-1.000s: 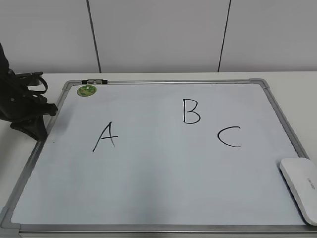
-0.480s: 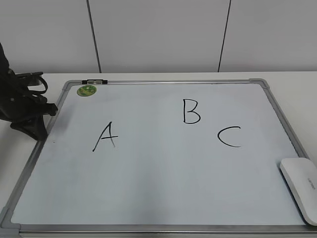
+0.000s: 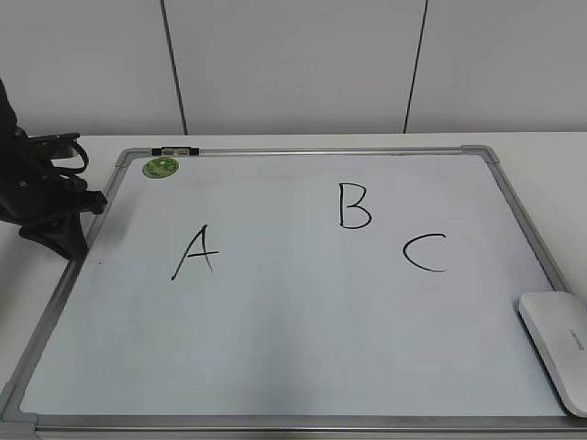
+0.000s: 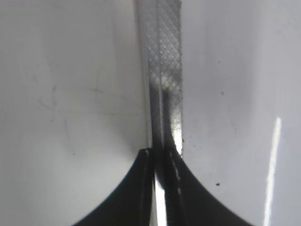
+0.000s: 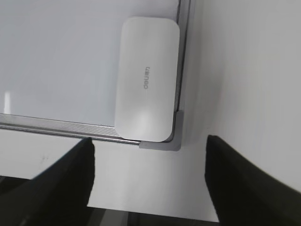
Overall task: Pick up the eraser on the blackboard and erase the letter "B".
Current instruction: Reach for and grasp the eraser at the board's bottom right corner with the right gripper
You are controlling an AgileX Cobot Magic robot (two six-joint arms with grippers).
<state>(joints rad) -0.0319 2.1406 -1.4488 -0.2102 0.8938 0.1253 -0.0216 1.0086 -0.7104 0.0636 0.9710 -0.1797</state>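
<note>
eraser (image 3: 558,346): lies untouched at blackboard (image 3: 303,423) near-right corner, hard vs frame.
"B" (image 3: 354,205): intact; I've pickup + wipe left.
R gripper (image 5: 148,183): fingers wide apart, empty, hanging off the corner.
L gripper (image 4: 160,188): fingers together over left frame.
room: bare board btw eraser & "B", C (image 3: 425,252) close by.

Nothing stands around the eraser (image 5: 147,80) beneath the wide-open right gripper (image 5: 148,181).

Bright, even, soft-shadowed light; left wrist close-up blurred, glare streak on the blackboard (image 4: 273,155) surface.
</note>
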